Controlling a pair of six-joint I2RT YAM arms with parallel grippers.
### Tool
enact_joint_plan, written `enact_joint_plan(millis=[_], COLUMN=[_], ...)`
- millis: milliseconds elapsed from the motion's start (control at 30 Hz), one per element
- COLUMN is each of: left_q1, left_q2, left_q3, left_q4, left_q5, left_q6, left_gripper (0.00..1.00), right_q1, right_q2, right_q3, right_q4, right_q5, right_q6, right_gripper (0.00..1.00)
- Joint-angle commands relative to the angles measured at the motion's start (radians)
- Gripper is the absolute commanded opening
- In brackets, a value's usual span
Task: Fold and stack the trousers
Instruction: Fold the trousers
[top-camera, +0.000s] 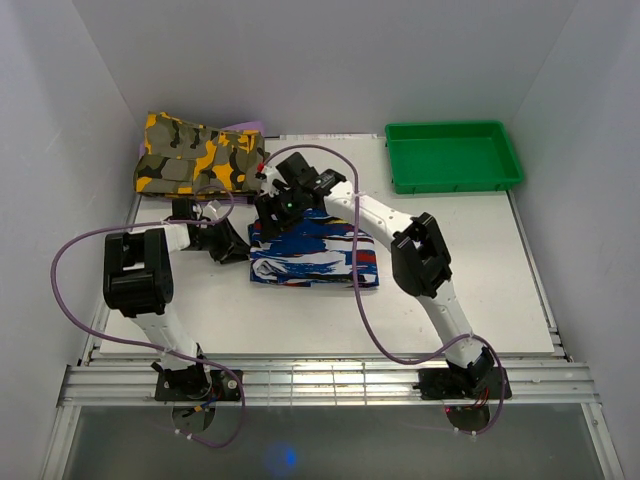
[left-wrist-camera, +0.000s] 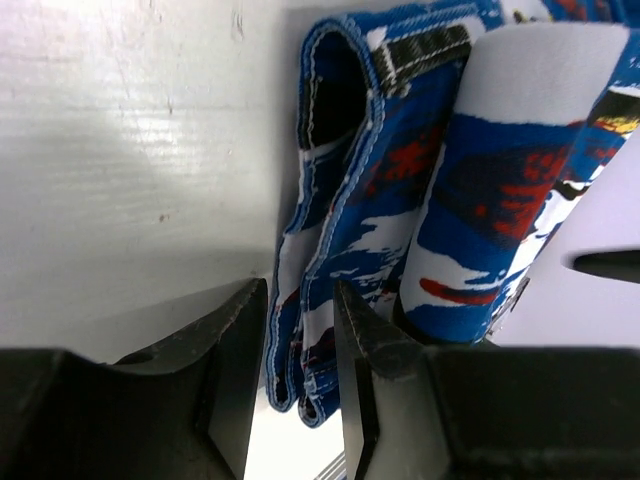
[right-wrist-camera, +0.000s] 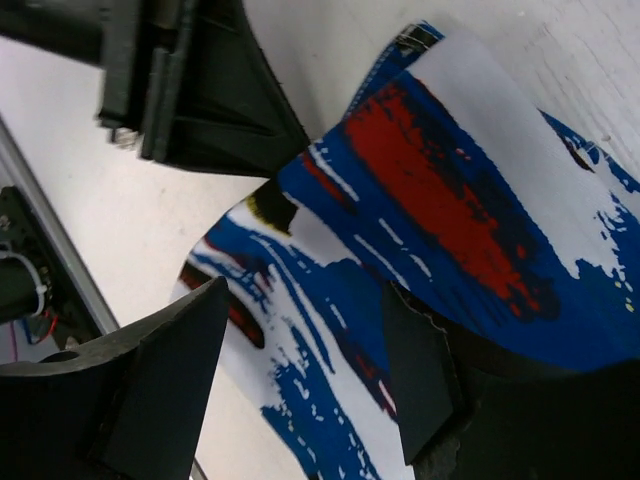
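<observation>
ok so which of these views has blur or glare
Top external: evenly lit and sharp, shadows faint. Left wrist: bright sheen on the white table; the left gripper looks dark and soft around the royal blue brush-stroke cloth trousers. Right wrist: the right gripper blurs up close, the cloth is sharp.

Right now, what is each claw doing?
Left gripper: part open around an edge of the trousers.
Right gripper: open, over the trousers.

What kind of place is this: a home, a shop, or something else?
Probably a robot test cell in a laboratory. Plain white walls box in the table, two arms are bolted to a metal rail at its near edge, and the trousers and a green tray lie on it.
</observation>
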Motion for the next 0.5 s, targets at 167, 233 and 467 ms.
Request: enact_joint_plan(millis=[167,233,467], left_q1=[-0.025,-0.026,-0.030], left_q2=[0.006,0.005,-0.001], left_q3=[-0.041,-0.053,-0.065], left_q4=[0.116,0.130,0.148], left_q5=[0.027,0.022,0.002], left_q6=[-0.036,-0.045,-0.067], left_gripper=[0.44,0.44,0.44], right_q1=[0.023,0.024,0.069], right_q2=[0.044,0.065,0.093], right_q3=[0.055,0.069,0.083], right_q4=[0.137,0.149,0.157], right_q5=[0.151,0.151,0.224], right_q6=[0.264,0.295,0.315], right_gripper=[0.68,0.65,0.58])
